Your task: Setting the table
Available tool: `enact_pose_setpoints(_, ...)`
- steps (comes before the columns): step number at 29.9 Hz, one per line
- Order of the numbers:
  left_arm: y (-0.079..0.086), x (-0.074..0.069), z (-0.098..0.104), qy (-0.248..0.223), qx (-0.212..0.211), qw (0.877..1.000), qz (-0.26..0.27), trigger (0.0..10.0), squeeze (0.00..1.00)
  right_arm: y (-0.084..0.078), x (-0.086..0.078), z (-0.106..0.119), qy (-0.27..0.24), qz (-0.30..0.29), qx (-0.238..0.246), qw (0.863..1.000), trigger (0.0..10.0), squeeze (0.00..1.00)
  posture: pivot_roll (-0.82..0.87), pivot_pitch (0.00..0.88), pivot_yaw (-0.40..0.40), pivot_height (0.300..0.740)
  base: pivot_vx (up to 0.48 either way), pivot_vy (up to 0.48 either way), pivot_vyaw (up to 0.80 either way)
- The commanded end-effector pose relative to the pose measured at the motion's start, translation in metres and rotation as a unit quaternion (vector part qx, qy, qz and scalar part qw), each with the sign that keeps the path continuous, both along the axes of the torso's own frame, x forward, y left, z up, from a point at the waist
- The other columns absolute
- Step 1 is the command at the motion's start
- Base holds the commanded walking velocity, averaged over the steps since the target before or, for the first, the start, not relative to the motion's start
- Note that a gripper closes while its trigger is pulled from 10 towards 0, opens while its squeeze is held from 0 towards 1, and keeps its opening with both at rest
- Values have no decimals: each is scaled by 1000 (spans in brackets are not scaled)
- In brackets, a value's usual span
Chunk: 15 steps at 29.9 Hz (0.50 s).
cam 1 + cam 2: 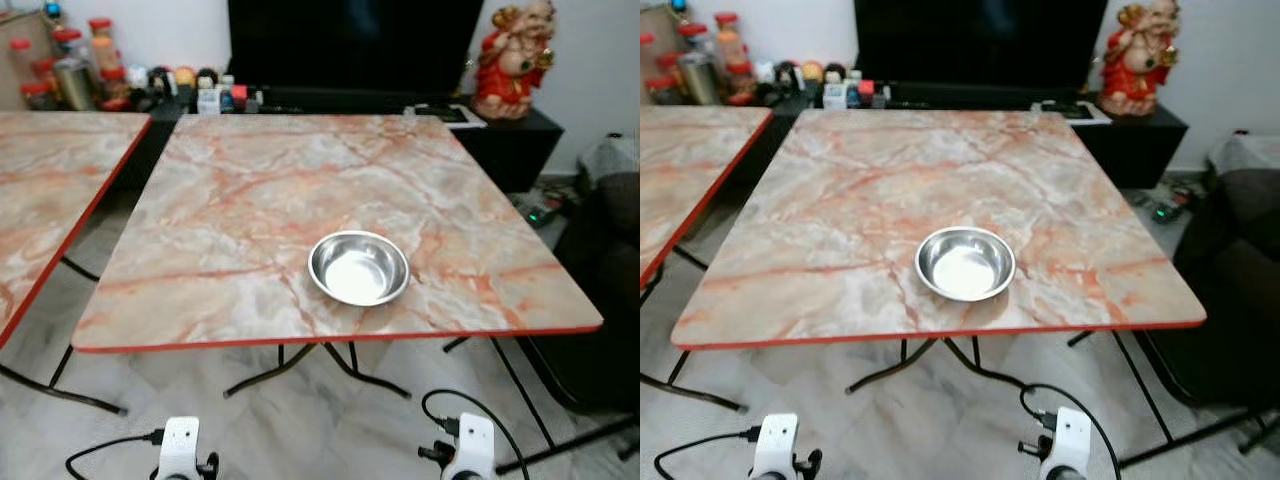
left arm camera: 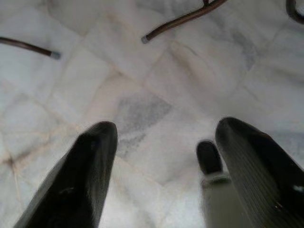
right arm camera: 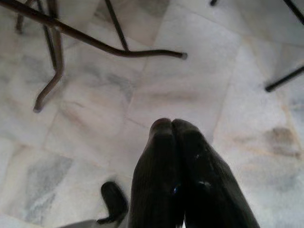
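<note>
left gripper (image 2: 161, 142) low over floor (image 2: 190, 80), fingers spread, empty | right gripper (image 3: 172, 128) low over floor, fingers pressed together, empty | bowl (image 1: 359, 267) upright on table (image 1: 220, 220), near front edge, right of centre

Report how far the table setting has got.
Done: one steel bowl sits empty on the marble table, near its front edge. In hand: nothing; the left gripper hangs open over the floor, and the right gripper hangs shut, holding nothing. Left: any other tableware; the bowl is the sole item laid.
</note>
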<state>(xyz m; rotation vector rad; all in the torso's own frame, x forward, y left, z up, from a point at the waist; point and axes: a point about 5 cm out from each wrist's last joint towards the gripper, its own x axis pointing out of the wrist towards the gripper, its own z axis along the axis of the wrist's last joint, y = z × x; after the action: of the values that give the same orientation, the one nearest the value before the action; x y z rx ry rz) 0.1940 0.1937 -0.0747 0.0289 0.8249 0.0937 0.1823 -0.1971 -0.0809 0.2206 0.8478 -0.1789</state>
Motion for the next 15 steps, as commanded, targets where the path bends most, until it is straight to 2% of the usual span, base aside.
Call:
enact_pose_setpoints(1,9,-9,-3,17,6,1000,16,10000,0,6,3,1,-4,0,8,1000,10000,0,-31,0,-16,740,0,405,0)
enact_pose_setpoints(15,12,-11,-4,19,7,999,32,10000,0,10,8,2,-7,14,4,1000,10000,0,-16,0,-13,740,0,405,0)
